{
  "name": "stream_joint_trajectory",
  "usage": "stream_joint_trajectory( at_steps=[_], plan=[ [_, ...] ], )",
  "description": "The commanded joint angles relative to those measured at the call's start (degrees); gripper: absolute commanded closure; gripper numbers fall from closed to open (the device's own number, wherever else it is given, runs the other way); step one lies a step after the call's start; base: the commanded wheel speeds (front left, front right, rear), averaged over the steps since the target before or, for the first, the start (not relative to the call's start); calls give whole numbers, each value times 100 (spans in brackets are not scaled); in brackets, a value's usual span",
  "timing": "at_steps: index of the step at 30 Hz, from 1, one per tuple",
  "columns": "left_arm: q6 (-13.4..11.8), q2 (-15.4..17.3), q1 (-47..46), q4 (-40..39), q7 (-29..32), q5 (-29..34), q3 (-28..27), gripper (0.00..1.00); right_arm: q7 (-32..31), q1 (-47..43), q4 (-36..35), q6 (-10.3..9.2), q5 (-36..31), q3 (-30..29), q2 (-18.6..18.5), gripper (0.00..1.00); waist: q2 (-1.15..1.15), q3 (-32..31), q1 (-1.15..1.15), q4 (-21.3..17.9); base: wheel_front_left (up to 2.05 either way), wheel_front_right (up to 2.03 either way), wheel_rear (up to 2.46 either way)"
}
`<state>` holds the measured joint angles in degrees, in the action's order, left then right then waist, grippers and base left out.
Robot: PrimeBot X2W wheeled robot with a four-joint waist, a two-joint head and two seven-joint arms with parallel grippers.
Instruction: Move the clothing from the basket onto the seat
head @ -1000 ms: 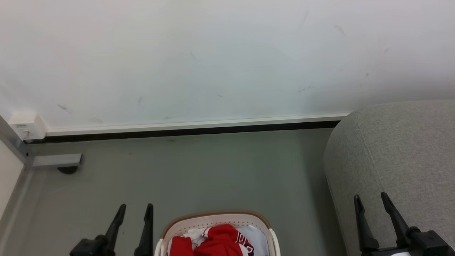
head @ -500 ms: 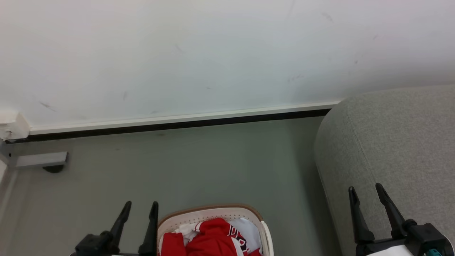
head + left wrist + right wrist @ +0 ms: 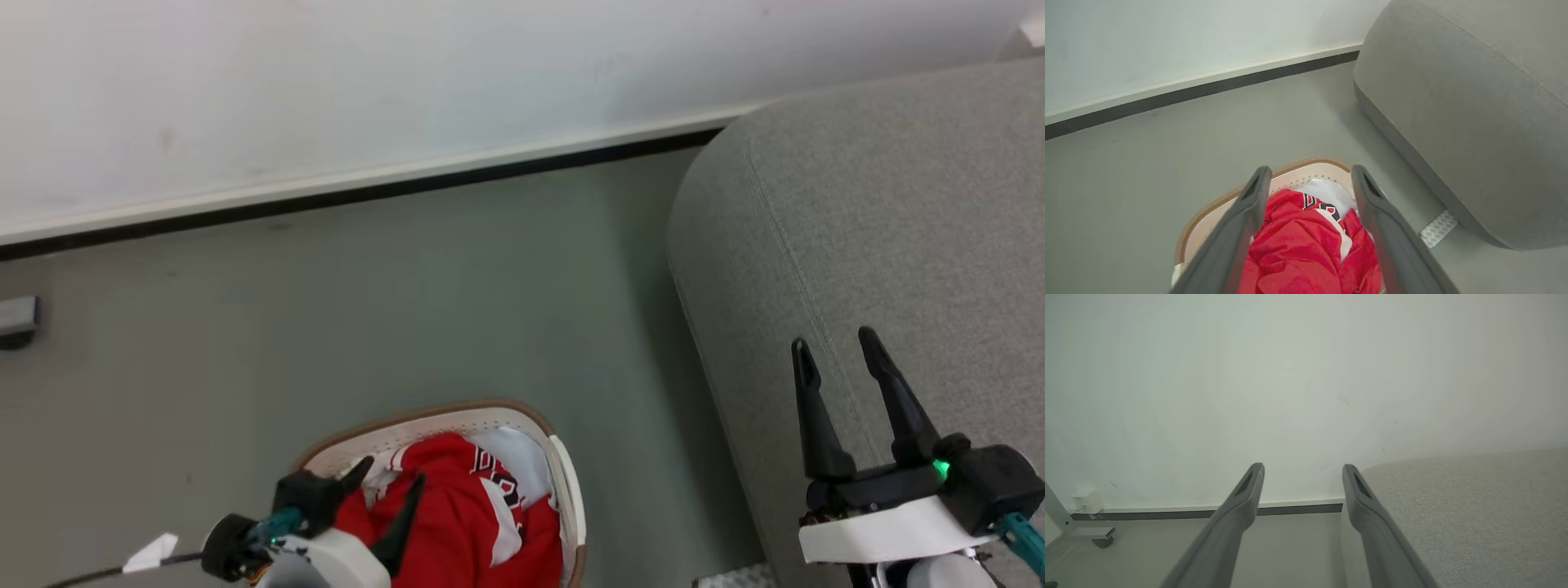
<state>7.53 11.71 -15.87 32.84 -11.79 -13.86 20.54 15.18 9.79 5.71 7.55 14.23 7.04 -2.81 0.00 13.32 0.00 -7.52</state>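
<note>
Two grippers, both spread and empty. The left gripper (image 3: 390, 475) hangs over the one basket (image 3: 565, 478), its tips by the red clothing (image 3: 465, 527) heaped inside; how many garments, I cannot tell. The right gripper (image 3: 834, 343) hovers over the one seat (image 3: 898, 204). Bare floor (image 3: 408, 294) lies between basket and seat; beyond, a dark skirting (image 3: 367, 189) and wall (image 3: 408, 73).

1 basket (image 3: 566, 490), 1 seat (image 3: 898, 204), 1 heap of clothing (image 3: 457, 523) — 2 pincers: left pincer (image 3: 392, 473), right pincer (image 3: 833, 340).
</note>
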Motion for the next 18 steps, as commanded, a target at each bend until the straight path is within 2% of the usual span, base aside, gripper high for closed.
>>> stream_joint_trajectory(
  at_steps=[1, 8, 18],
  plan=[
    [-9, 90, -194, 139, 107, -46, 152, 0, -4, 147, -87, -12, 68, 10, -17, 0, 0, 443, 0, -255, 0, 0, 0],
    [-9, 396, -1051, 939, 592, -257, 990, 0, -4, 522, -518, -12, 199, 141, -13, 0, 0, 1354, 0, -567, 0, 0, 0],
    [-8, 706, -1796, 1881, 704, -368, 1424, 0, -4, 917, -964, -12, 289, 252, -12, 0, 0, 2351, 0, -895, 0, 0, 0]
  ],
)
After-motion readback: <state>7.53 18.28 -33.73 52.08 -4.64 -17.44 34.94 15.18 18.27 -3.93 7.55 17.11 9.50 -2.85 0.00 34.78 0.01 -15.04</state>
